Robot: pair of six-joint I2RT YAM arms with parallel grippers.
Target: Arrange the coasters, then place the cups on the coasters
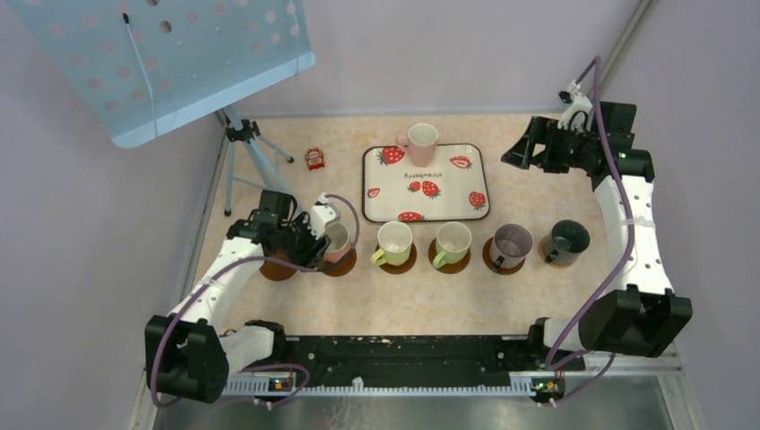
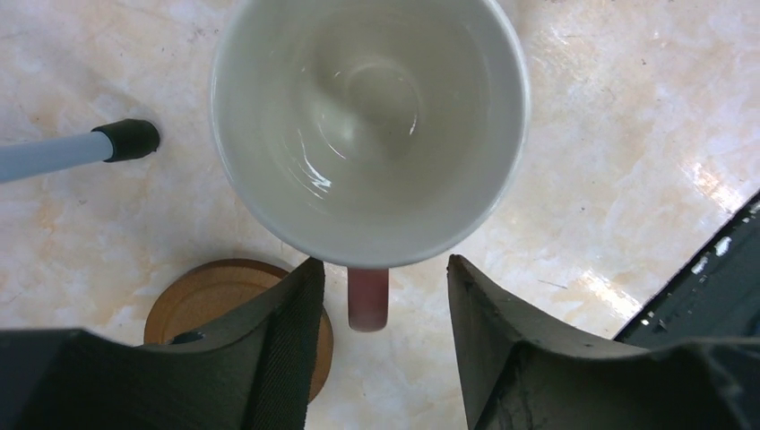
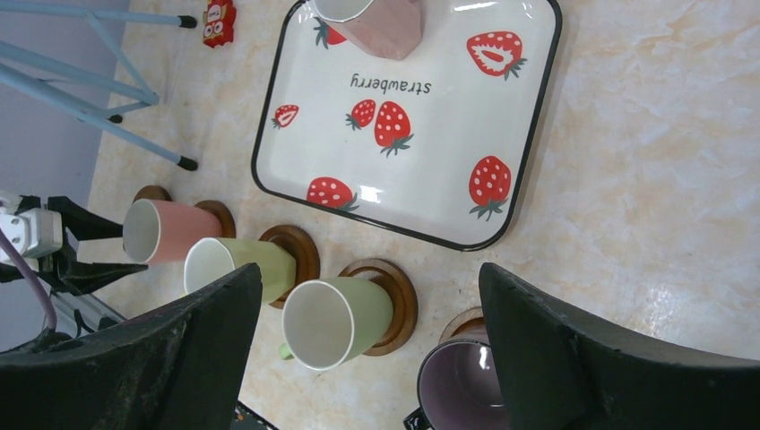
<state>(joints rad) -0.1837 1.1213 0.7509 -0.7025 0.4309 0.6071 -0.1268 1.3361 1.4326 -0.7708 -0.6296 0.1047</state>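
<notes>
My left end effector (image 2: pixel 381 269) stands half open around the handle of the pink mug (image 2: pixel 367 125), gripping nothing. The mug sits on a coaster (image 1: pixel 341 265) at the frame's left. My right end effector (image 3: pixel 369 269) gapes wide, empty.

Cups (image 1: pixel 394 240) six; coasters (image 2: pixel 202 305) six; tray (image 1: pixel 448 202) one; tripod (image 1: pixel 240 134) one.

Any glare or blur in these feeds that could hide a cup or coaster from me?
Top external: even light, soft shadows, everything sharp. Left wrist: small glints inside the pink cup, a bright patch on the table at right, and the left gripper partly hides the empty coaster. Right wrist: sheen on the tray, purple cup cropped at the bottom edge.
</notes>
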